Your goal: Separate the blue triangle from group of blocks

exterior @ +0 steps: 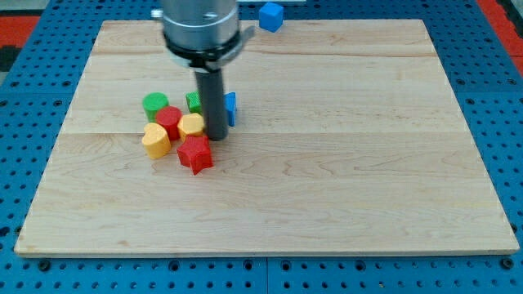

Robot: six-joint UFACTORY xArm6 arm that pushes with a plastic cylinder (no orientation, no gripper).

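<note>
The blue triangle (230,109) shows only as a sliver to the right of my rod, mostly hidden behind it. My tip (216,136) moves low over the board just left of it, at the right edge of the cluster. The cluster holds a green cylinder (155,104), a red cylinder (169,121), a yellow heart-shaped block (156,140), a yellow block (192,126), a red star-like block (195,153) and a green block (194,100) partly hidden by the rod.
A blue cube (271,16) sits on the wooden board (343,147) at the view's top, at its far edge. The arm's grey body (200,28) hangs over the board's top left.
</note>
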